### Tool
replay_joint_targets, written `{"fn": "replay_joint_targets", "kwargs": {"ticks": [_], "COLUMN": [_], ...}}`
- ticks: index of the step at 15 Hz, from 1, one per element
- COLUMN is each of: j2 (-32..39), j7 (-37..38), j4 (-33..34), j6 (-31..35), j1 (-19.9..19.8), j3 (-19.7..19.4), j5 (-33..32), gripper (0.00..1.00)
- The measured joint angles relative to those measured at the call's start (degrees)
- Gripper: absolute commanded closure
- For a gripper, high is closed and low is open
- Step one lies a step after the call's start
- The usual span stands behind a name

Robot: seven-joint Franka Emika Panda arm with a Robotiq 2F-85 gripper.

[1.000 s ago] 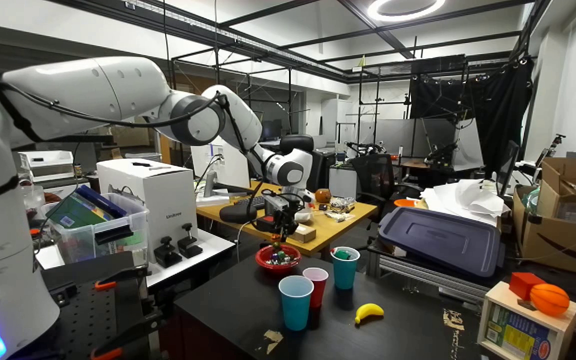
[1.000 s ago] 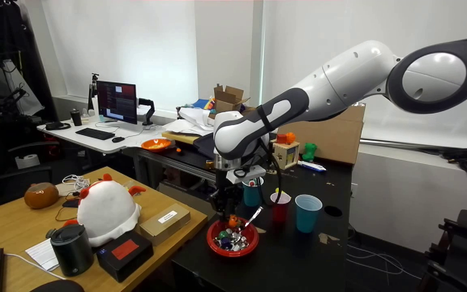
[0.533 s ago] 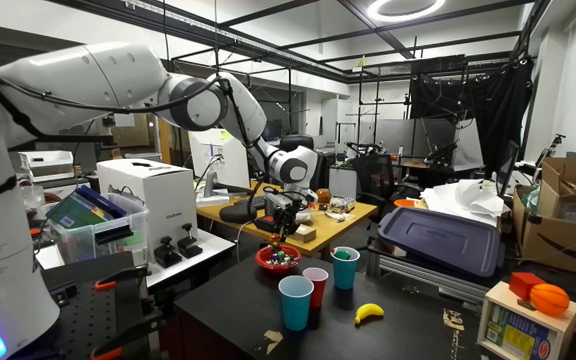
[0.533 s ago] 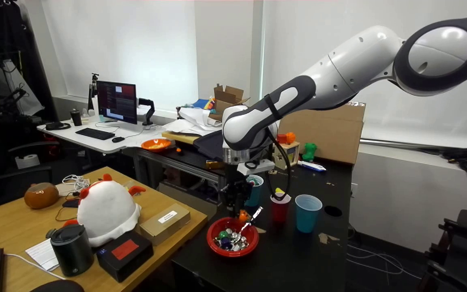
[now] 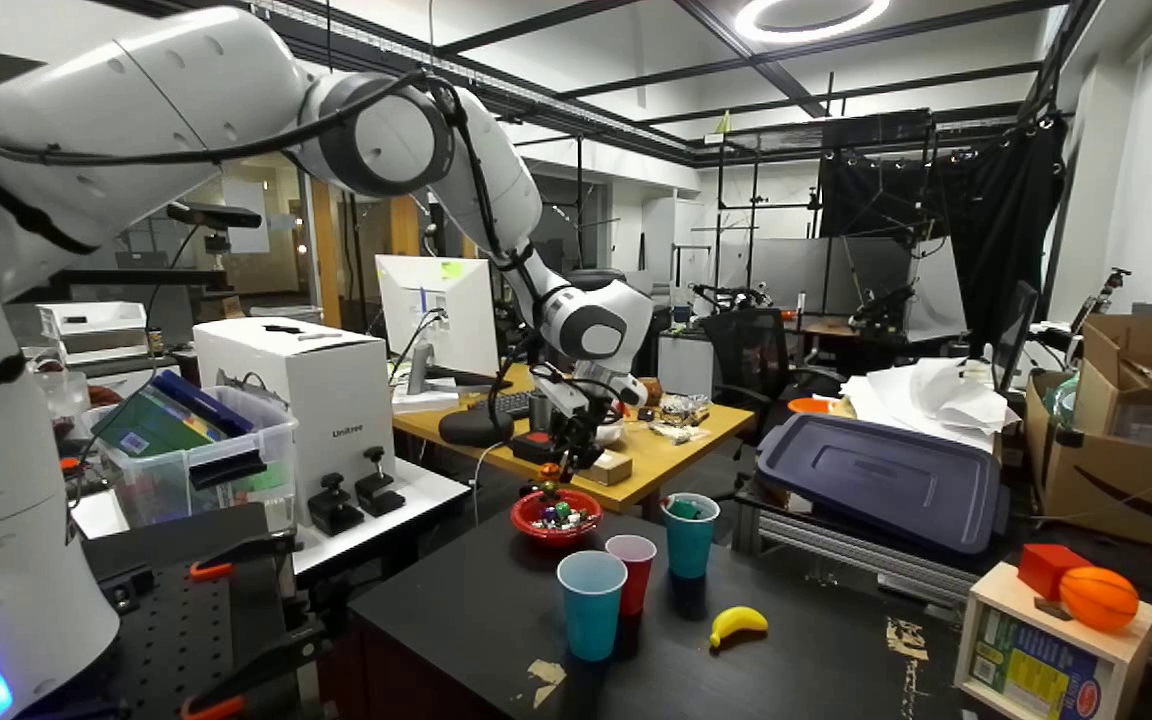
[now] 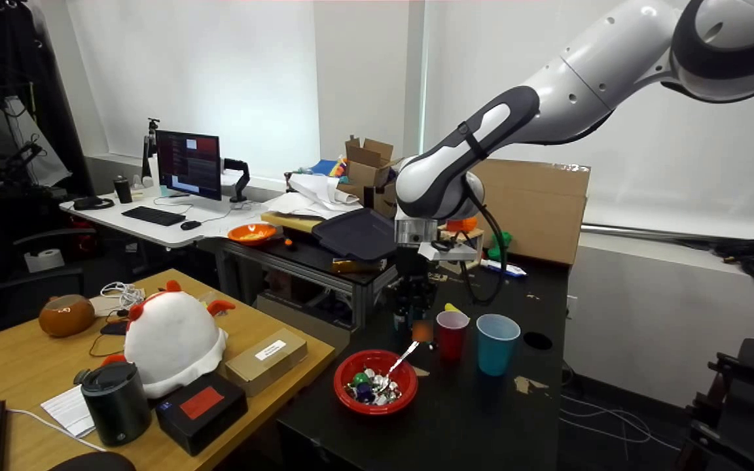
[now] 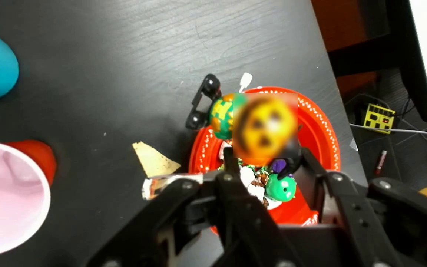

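Gripper [image 7: 267, 155] and clasped toy [image 7: 261, 124] have shifted; white box [image 5: 311, 400] reads "Unitree".

A blur hides part of the orange toy [image 7: 263, 128].

Round-headed green glossy figurine [image 7: 258, 126]: orange-and-yellow head; body patched yellow and orange; black limbs.
Round red plastic bowl [image 7: 315, 129]: white-dotted rim.
Tapered turquoise plastic cup [image 5: 591, 615]: pale blue inside.
Tapered red plastic cup [image 5: 637, 580]: pale pink inside.
Flat black bench [image 7: 124, 74]: faint grain.

White plush toy [image 6: 171, 343] (red on top), dark mug [image 6: 115, 409] and labelled box [image 6: 267, 367] on wooden desk [image 6: 17, 366], yellow banana [image 5: 739, 622]
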Motion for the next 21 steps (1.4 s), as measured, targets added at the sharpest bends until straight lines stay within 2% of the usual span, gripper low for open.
{"fn": "replay_joint_targets", "kwargs": {"ticks": [9, 15, 21], "j2": [-10.01, -16.63, -23.08], "j7": [-4.47, -3.92, 2.17], "j4": [-17.43, -27.07, -34.78], "j6": [8.03, 13.82, 19.58], "j1": [-6.22, -6.98, -5.79], "j3": [-0.51, -3.73, -7.91], "j5": [10.80, 13.93, 13.47], "gripper": [0.83, 0.83, 0.83]}}
